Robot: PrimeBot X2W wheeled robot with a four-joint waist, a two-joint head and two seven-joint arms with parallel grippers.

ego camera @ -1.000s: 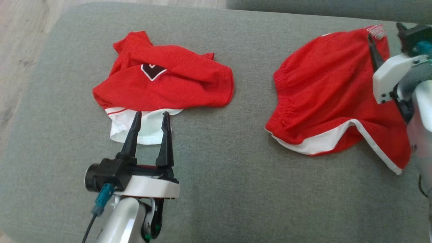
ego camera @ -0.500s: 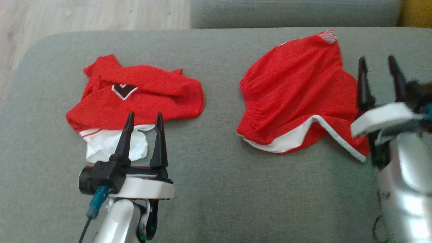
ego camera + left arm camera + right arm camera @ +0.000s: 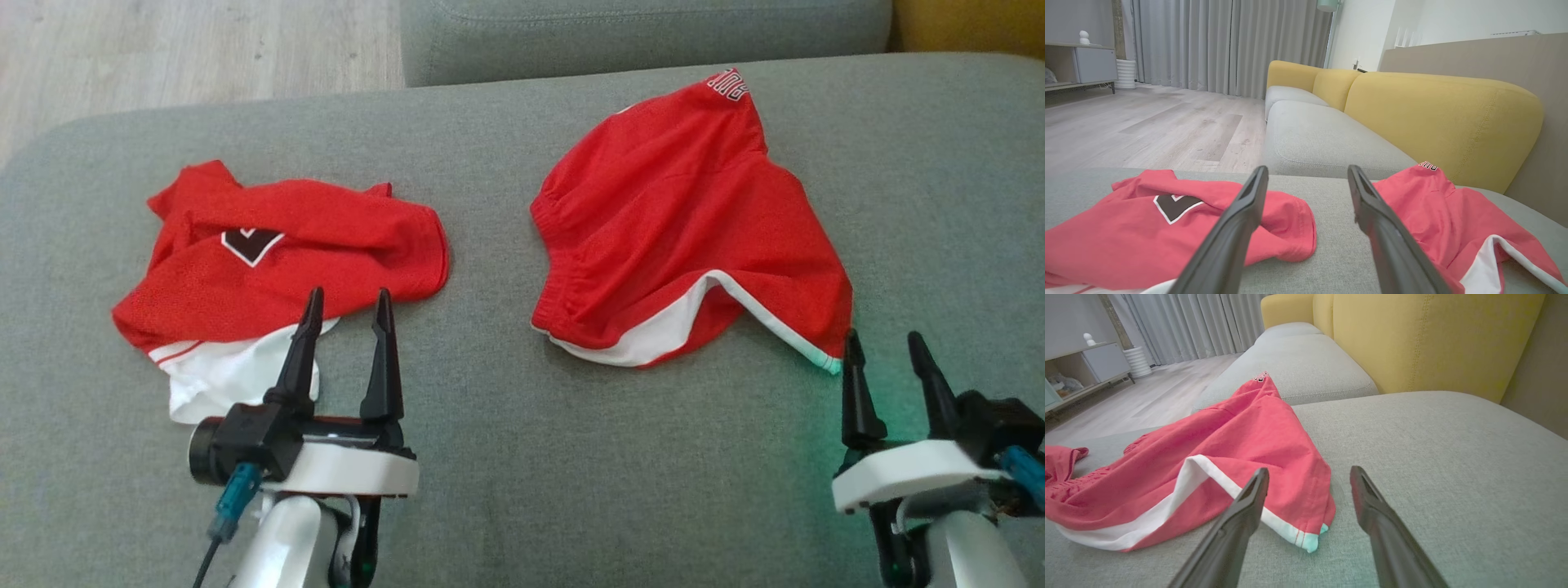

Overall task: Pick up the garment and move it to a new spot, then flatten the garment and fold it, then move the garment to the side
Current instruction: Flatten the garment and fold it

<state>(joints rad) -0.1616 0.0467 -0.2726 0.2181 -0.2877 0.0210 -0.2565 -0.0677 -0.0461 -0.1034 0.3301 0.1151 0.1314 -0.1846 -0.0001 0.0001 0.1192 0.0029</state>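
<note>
With the left claw (image 3: 349, 294) and right claw (image 3: 883, 336) both apart and empty, the crumpled red shirt (image 3: 286, 253) just ahead of the left and red shorts (image 3: 678, 237) by the right on the sofa cushion (image 3: 506, 457), the pick-up looks not yet begun: next, lower and pinch a hem.

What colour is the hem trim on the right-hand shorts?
White trim on the red fabric shorts; clearest in right wrist view.

Red shorts (image 3: 678, 237) near red jersey (image 3: 326, 245)
</note>
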